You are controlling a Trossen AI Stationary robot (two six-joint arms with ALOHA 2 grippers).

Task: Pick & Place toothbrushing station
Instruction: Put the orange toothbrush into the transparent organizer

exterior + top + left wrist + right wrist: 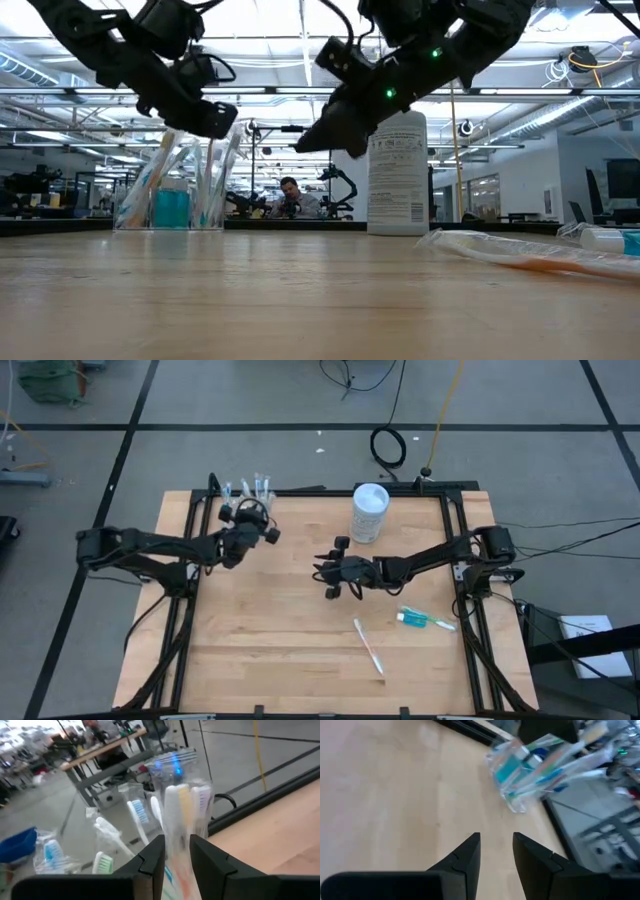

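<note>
The clear cup [250,490] [170,205] stands at the table's far left corner. It holds several wrapped toothbrushes [145,820] and a blue tube [172,208]. My left gripper [255,510] [177,855] hovers open just near of the cup, at the height of the brush heads, pointing at them. One wrapped toothbrush [177,810] shows in line with its gap. My right gripper [322,571] [496,850] hangs open and empty over the table's middle, pointing toward the cup [520,775]. My left gripper has a wrapped toothbrush's lower part [176,872] showing in the gap between its two fingers. Whether a finger touches it I cannot tell. The brush stands nearly upright among the others.
A tall white container [370,510] [397,170] stands at the far middle. A loose toothbrush [368,645] lies near the front, and a blue-green tube with a brush [425,620] lies at the right. A person [290,197] sits in the room beyond.
</note>
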